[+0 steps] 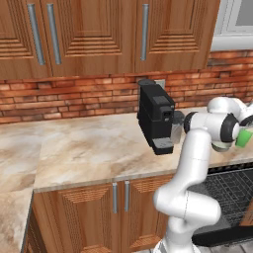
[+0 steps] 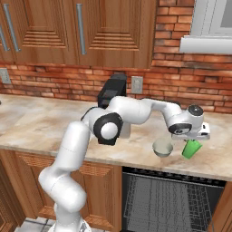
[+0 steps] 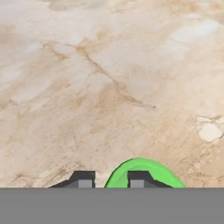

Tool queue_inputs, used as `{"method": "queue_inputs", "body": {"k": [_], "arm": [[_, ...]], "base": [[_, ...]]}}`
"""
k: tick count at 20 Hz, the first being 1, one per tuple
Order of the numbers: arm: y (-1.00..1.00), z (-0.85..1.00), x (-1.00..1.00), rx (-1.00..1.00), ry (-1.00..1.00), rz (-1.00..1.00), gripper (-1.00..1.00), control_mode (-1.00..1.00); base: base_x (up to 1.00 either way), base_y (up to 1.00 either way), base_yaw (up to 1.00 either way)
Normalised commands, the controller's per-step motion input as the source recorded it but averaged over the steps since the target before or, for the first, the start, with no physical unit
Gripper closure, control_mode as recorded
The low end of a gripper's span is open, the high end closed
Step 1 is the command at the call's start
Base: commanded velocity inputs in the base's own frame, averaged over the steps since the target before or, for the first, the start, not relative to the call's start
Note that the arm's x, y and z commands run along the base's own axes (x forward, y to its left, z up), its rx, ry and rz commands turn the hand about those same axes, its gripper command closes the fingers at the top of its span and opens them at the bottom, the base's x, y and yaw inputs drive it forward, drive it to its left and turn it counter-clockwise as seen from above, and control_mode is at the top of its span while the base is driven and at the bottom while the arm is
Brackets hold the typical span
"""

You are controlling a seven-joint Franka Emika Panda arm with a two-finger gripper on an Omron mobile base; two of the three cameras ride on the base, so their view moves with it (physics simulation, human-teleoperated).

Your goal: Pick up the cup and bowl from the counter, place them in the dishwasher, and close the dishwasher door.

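The cup (image 2: 192,148), bright green and handleless, sits on the counter (image 2: 41,122) near its front edge, tilted in the right base view, directly under the robot's hand. In the hand view the green rim (image 3: 142,173) lies at the bottom with one dark fingertip over it and the other just outside its wall. The gripper (image 3: 111,179) appears to straddle the cup's wall, jaws drawn narrow and pinching the rim, though whether the pinch is firm cannot be confirmed; the cup looks tipped rather than lifted clear. A rim pinch makes sense here: the cup is tapered and small, so one finger inside and one outside gives a hold from above.

The bowl (image 2: 162,148), pale grey-beige and shallow, stands upright just beside the cup on its left in the right base view, close but apparently not touching. It is untouched, so it is likely second in order.

The dishwasher (image 2: 172,199) sits directly below both items, with its dark wire rack (image 1: 225,190) exposed and the dishwasher door (image 1: 222,236) apparently dropped open at the bottom of the left base view. This keeps the carry short: lift, swing forward, lower.

Behind the arm stands a black coffee machine (image 1: 156,116), well apart from the cup. Brick backsplash (image 1: 64,99) and wooden upper cabinets (image 1: 99,34) run along the back.

Judged step: grasping the cup, early in the task. Risk: the tilted cup slipping from a thin rim hold, or knocking the bowl.
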Motion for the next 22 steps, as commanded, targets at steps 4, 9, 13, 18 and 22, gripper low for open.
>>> {"method": "queue_inputs", "body": {"k": [4,9,13,18,22], "arm": [[0.09,0.00,0.00,0.00,-0.02,0.00,1.00,-1.00],[0.11,0.00,-0.03,0.00,-0.04,0.00,1.00,-1.00],[0.16,0.04,-0.32,0.00,-0.12,0.00,1.00,-1.00],[0.17,0.00,-0.54,0.07,-0.13,0.00,1.00,-1.00],[0.11,0.09,-0.68,0.09,-0.14,-0.01,1.00,-1.00]], "base": [[0.00,0.00,0.00],[0.00,0.00,0.00],[0.00,0.00,0.00],[0.00,0.00,0.00],[0.00,0.00,0.00]]}}
